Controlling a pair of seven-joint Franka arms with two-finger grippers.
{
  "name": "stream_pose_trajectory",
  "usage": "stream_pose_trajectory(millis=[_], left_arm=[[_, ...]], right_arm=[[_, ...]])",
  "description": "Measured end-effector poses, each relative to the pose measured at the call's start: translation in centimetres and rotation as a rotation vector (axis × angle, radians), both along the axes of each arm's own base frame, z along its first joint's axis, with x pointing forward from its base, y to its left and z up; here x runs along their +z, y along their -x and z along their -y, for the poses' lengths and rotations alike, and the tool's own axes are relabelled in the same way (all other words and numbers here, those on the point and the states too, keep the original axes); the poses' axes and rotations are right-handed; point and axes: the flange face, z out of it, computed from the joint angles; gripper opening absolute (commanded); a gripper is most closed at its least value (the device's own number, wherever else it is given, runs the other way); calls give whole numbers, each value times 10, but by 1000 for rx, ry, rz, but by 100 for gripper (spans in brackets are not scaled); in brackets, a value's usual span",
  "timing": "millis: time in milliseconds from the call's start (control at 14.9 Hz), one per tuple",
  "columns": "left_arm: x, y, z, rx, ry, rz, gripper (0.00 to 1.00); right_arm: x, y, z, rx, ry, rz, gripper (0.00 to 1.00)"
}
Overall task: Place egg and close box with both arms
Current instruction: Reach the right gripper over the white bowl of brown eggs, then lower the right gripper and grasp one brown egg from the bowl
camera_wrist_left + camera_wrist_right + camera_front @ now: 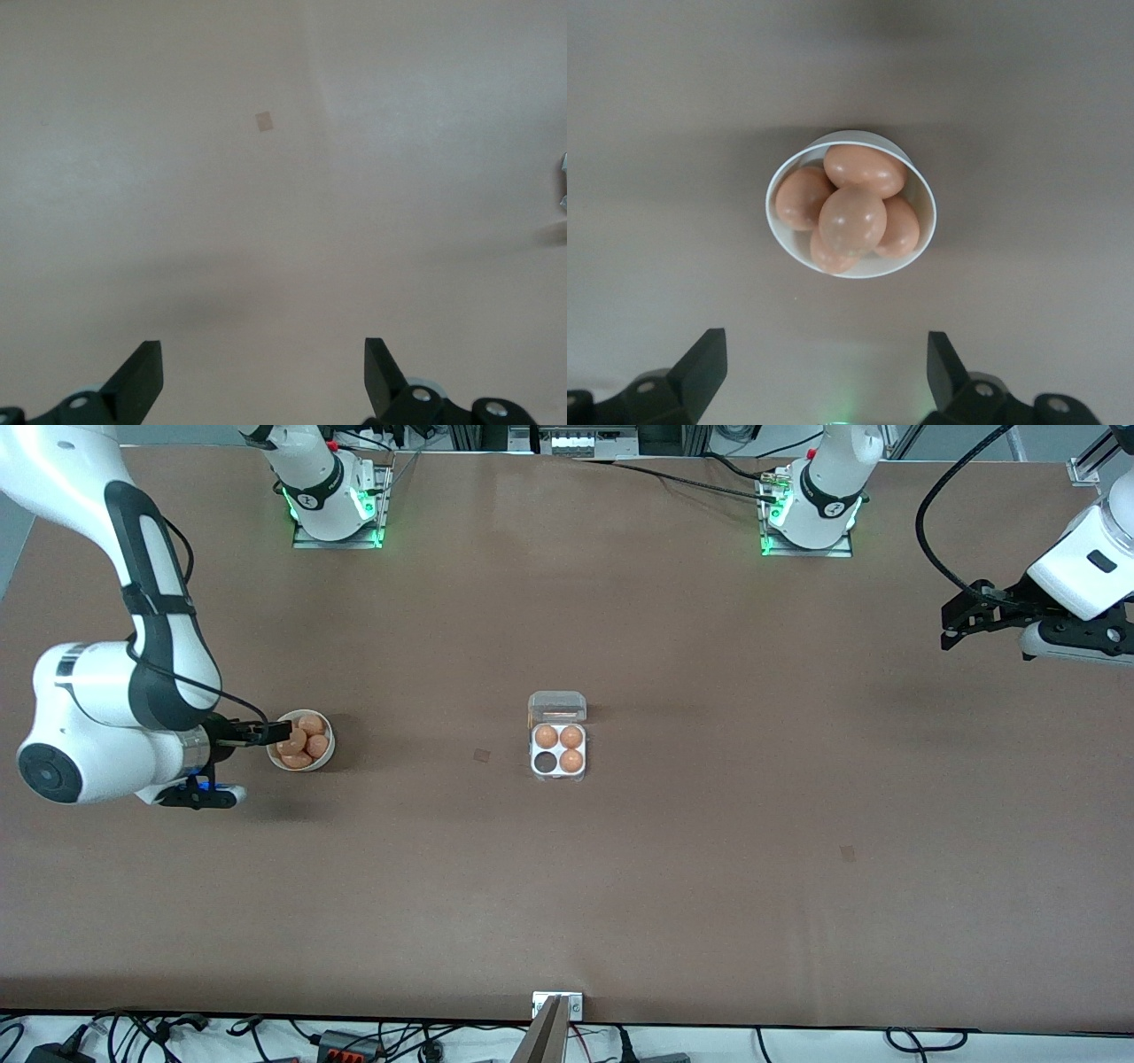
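Note:
The clear-plastic box (558, 749) lies mid-table with its lid (557, 707) open. Three of its cells hold orange-brown eggs (571, 736); the cell nearest the front camera toward the right arm's end (543, 762) is empty. A white bowl (329, 755) toward the right arm's end holds several more eggs (306, 744). It also shows in the right wrist view (926, 190), with its eggs (852, 220). My right gripper (273, 732) (826, 367) is open and empty over the bowl's rim. My left gripper (952, 625) (264, 372) is open and empty, up over bare table at the left arm's end, and waits.
Small darker patches mark the brown table (709, 850), one beside the box (481, 755), one nearer the front camera (848, 853); the left wrist view shows one too (263, 121). A metal bracket (557, 1005) sits at the table's front edge, with cables along it.

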Motion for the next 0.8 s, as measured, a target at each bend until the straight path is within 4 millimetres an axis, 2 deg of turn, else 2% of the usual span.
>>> stream_pose_trajectory(millis=[134,469,803], left_arm=[[0,0,0,0,0,0,100],[0,0,0,0,0,0,100],[0,0,0,0,0,0,100]], right_arm=[[-19,1,0,-1,-1,-27,100],[-51,2,4,-10,1,-55,100],[-67,-2,12,-26,2,-41,100]])
